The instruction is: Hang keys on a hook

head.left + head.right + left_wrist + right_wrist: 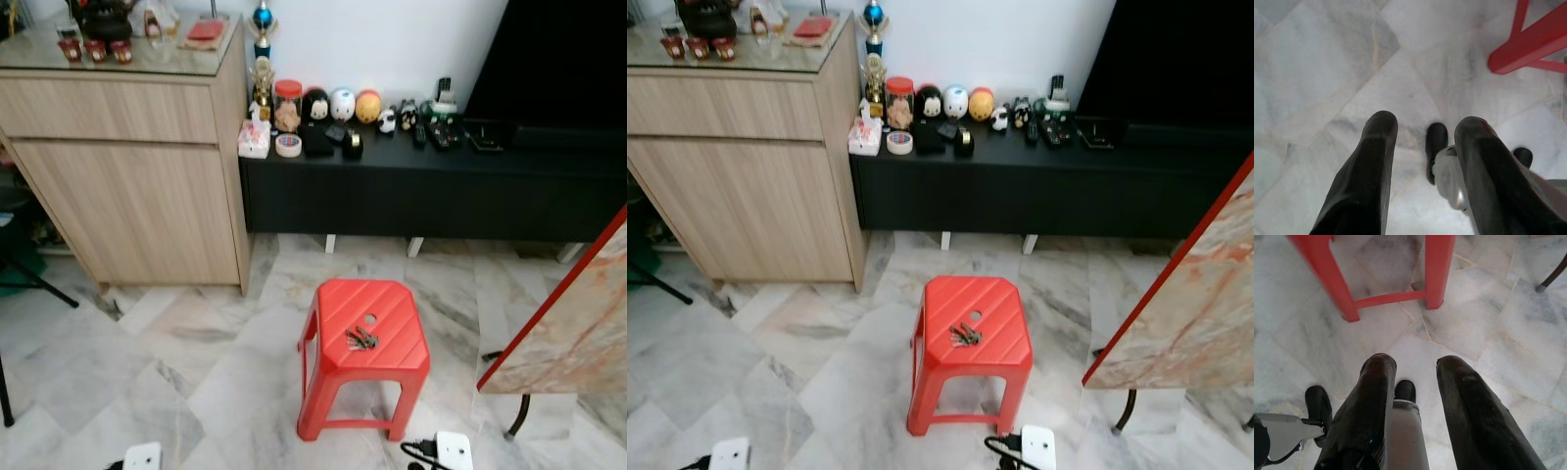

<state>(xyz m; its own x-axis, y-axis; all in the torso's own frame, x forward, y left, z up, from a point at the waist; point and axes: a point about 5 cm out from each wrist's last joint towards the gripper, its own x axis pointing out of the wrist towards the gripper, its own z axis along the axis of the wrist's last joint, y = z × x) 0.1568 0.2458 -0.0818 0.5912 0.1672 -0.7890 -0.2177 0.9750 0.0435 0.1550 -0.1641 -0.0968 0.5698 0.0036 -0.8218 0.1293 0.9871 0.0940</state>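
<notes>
Left gripper [1422, 127]: jaws released, nothing between the fingers, pointing down at the marble floor [1317, 58] with one red leg of the stool at the edge of its wrist view.

Right gripper [1413, 364]: jaws released, nothing between them, hanging low over the floor just short of the near legs of the stool [1435, 269].

Keys [361, 339]: a small dark bunch lying flat on the seat of the red plastic stool [392, 304], just near of the round hole in the seat, apart from both grippers.

Stool: standing on the floor in the middle of the scene, near of the furniture.

Black low table [431, 186]: along the far wall, carrying a row of small figurines [341, 104], a jar [287, 105], a roll of tape and remote controls.

Wooden cabinet [127, 186]: far left, touching the black table's left end, with cups and a teapot on its glass top.

Marble-patterned panel with red edge [573, 323]: leaning in at the right.
</notes>
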